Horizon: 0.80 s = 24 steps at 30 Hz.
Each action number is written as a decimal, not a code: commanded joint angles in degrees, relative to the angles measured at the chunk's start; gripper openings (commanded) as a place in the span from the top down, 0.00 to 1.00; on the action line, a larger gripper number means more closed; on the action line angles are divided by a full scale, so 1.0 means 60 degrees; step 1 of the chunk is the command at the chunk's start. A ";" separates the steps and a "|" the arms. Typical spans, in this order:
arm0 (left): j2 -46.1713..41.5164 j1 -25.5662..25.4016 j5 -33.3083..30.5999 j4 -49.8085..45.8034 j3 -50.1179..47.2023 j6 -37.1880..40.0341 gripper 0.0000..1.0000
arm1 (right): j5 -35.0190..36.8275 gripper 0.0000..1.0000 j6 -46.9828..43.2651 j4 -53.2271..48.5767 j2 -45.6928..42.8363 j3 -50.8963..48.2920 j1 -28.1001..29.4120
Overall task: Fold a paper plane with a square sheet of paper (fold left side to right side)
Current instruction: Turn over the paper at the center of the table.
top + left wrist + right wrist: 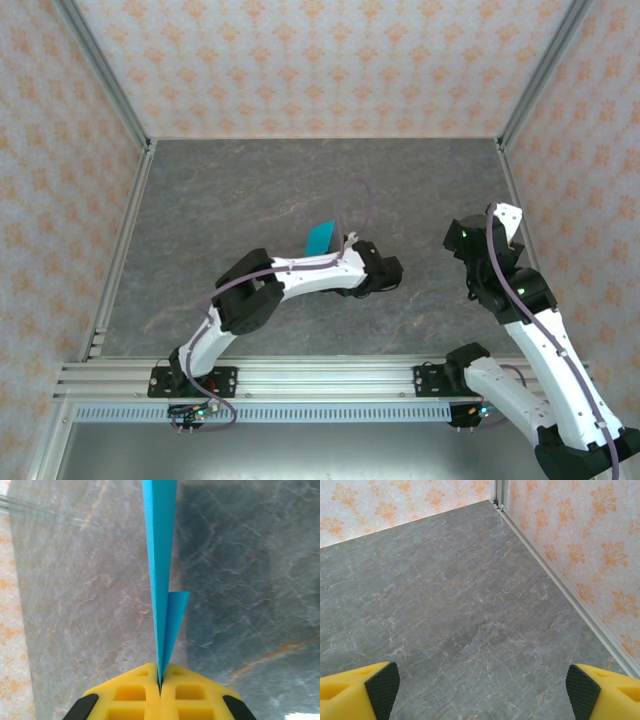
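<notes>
Bench: we see one flat grey slab (250, 190) with a marble-like pattern, matt, crossed by pale and rusty veins.
Walls: three panels (300, 60) of cream wallpaper printed with orange flower motifs, joined at the corners by slim silver metal posts.
Rail: one ribbed aluminium bar (320, 378) along the near edge, carrying both arm bases.
Arms: two, with smooth white shells and black joints; we count one left arm (300, 275), bent inward over the middle of the bench, and one right arm (540, 340) by the right wall.
Left claw (160, 687): two blocky yellow fingers (132, 700) with rectangular pockets, pressed tightly together and pinching one end of the folded blue paper.
Folded blue paper (160, 555): one piece, thin, bright cyan and sharply creased. From the left wrist we see it edge-on as a long narrow blade, with one small pointed flap on its right side. From above it is a small slanted patch over the middle of the bench.
Right claw (482, 690): two yellow fingers tipped with black pads (382, 685), spread wide apart above grey bench near the corner, well apart from the paper.
</notes>
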 commanded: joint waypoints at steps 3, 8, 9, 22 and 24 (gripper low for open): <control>0.0974 -0.0020 0.1056 -0.0556 0.1095 0.0461 0.98 | 0.0492 0.11 -0.0243 -0.0464 -0.0137 -0.0044 -0.0050; 0.1639 -0.0020 0.1674 -0.0575 0.1969 0.0922 0.91 | 0.0418 0.10 -0.0224 -0.0507 -0.0136 -0.0098 -0.0042; 0.1733 -0.0020 0.1787 -0.0543 0.2121 0.0998 0.90 | 0.0392 0.10 -0.0222 -0.0507 -0.0136 -0.0113 -0.0049; 0.1340 0.0293 0.3728 0.0769 0.3100 0.2034 0.50 | -0.0438 0.10 -0.0278 -0.0220 0.0103 -0.0250 -0.0051; 0.0817 0.0368 0.4087 0.1245 0.2883 0.2264 0.47 | -0.0781 0.10 -0.0358 -0.0145 0.0209 -0.0249 -0.0051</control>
